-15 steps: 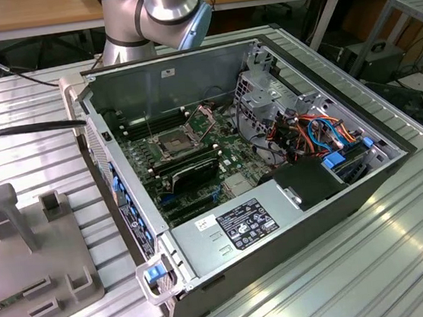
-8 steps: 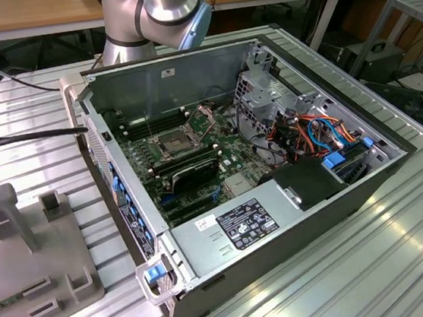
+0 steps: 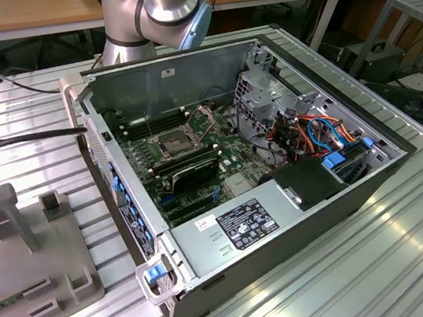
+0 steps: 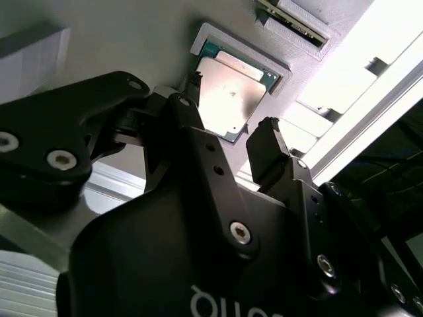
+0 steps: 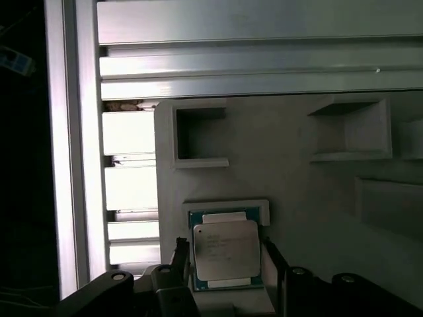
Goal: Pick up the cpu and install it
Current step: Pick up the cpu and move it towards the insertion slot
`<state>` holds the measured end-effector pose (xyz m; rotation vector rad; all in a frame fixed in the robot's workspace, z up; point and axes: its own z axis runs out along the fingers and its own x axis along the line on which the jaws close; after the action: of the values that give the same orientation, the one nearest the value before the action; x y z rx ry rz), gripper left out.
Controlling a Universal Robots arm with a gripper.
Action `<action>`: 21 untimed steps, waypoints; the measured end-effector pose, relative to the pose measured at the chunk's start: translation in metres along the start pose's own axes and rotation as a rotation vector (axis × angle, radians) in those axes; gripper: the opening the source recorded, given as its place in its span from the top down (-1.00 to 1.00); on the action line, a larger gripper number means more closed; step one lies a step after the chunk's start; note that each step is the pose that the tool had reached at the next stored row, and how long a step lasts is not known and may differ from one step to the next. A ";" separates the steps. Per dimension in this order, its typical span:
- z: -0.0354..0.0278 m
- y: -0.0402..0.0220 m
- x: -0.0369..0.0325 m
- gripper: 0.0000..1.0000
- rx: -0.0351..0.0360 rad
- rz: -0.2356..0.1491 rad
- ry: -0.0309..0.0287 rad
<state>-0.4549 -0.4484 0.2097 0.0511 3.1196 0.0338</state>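
Grey holder (image 5: 297,185), pincer (image 5: 225,255) open astride cpu (image 5: 225,243)

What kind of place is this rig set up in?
Looks like a robotics lab or workshop bench for PC assembly. An open computer case lies on a ribbed metal table, wooden workbenches stand behind, and the cpu sits in a grey fixture.
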 end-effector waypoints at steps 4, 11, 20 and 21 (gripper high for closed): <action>0.0030 -0.0001 -0.0004 -0.11 0.0029 -0.035 0.0008; 0.0039 -0.0001 -0.0004 -0.11 0.0046 -0.041 0.0010; 0.0087 -0.0002 -0.0004 -0.26 0.0048 -0.041 0.0008; 0.0092 -0.0002 -0.0004 -0.26 0.0051 -0.041 0.0008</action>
<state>-0.4544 -0.4484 0.2005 -0.0130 3.1205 0.0252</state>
